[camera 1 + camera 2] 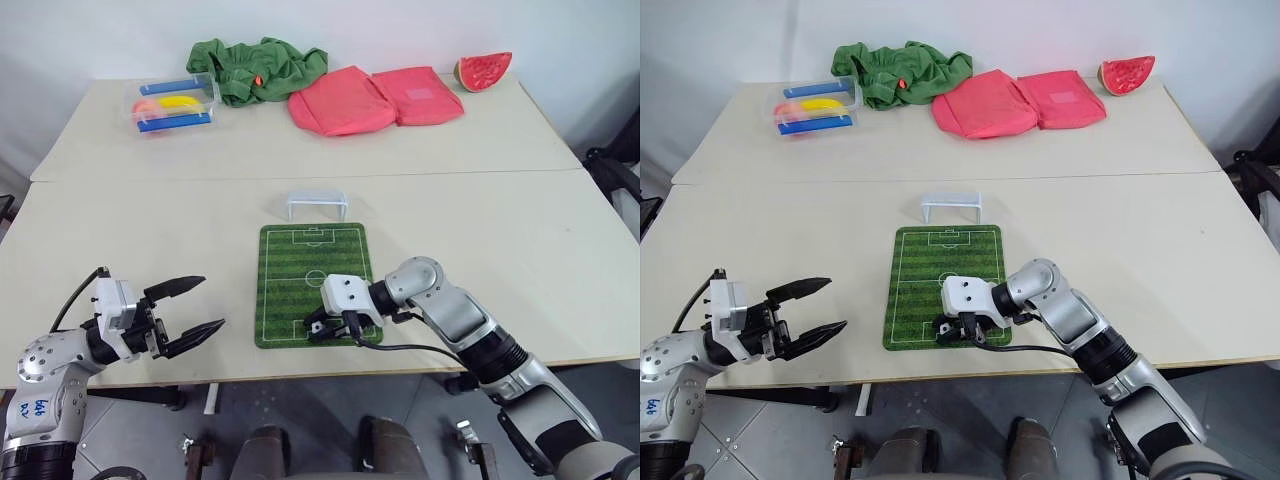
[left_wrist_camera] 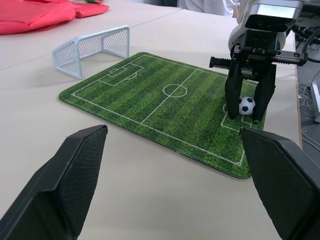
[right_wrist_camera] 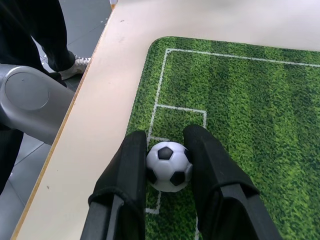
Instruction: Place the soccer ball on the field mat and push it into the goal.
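At the near end of the green field mat (image 1: 312,280), the right gripper (image 3: 167,172) is clamped on the soccer ball (image 3: 169,165), one black finger pressed to each side of it. The ball is white with black patches and sits low over the white lines of the near penalty box, close to the mat's near edge; whether it rests on the mat or hangs just above it cannot be told. The gripper points down and toward the robot's left.

The mat lies flat on a pale table (image 1: 150,230), its long side running away from the robot, with a centre circle and pitch lines printed in white. Just beyond its far short edge stands the small white goal (image 1: 316,205), its open mouth facing the mat.

The left gripper (image 1: 190,312) hovers well to the left of the mat near the table's front edge, its two fingers spread wide apart with nothing between them. Blue handwritten marks on the left arm are too small to read.

Along the far side of the table lie a clear plastic box (image 1: 174,102) holding blue, yellow and red pieces, a crumpled green cloth (image 1: 258,68), two red cloth pouches (image 1: 375,98) and a toy watermelon slice (image 1: 484,70).
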